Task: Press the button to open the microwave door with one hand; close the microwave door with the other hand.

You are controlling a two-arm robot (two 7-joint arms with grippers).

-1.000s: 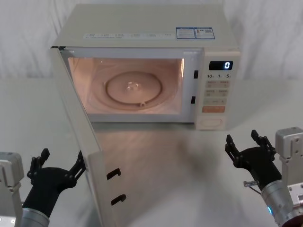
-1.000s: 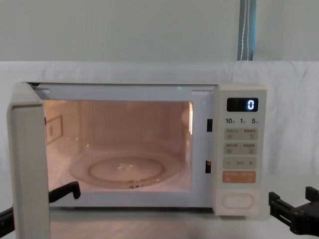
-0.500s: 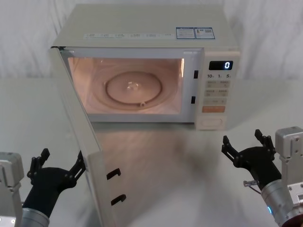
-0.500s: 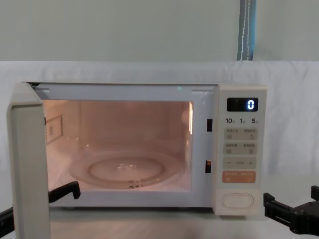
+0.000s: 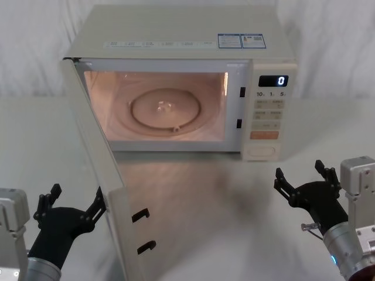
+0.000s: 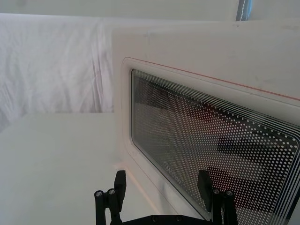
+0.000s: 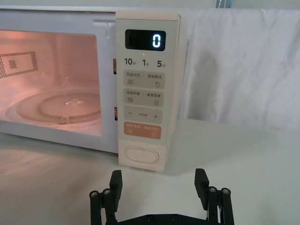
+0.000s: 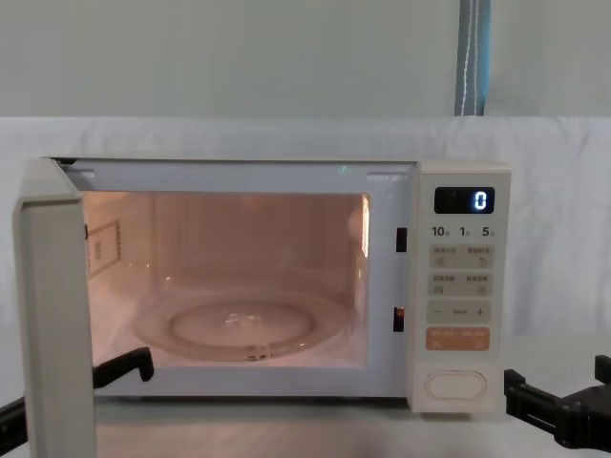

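The microwave door point(image 5: 92, 146) stands wide open, swung out toward my left, and the cavity is lit. Its dark dotted window point(image 6: 211, 154) faces the left wrist camera. My left gripper point(image 5: 78, 199) is open just outside the door's free edge; one fingertip point(image 5: 101, 198) is very close to the outer face, and I cannot tell if it touches. The button point(image 5: 261, 151) is the wide oval key at the bottom of the control panel point(image 7: 145, 84). My right gripper point(image 5: 300, 175) is open, low over the table, in front of the button point(image 7: 141, 155) and apart from it.
The microwave point(image 5: 181, 35) sits at the back of a white table point(image 5: 205, 205) with white cloth behind it. Its display point(image 8: 466, 200) reads 0. A glass turntable point(image 5: 167, 110) lies inside. Bare table lies between my two arms.
My right gripper's fingers spread a little wider a second ago and have held since. The door and the left gripper have not moved.
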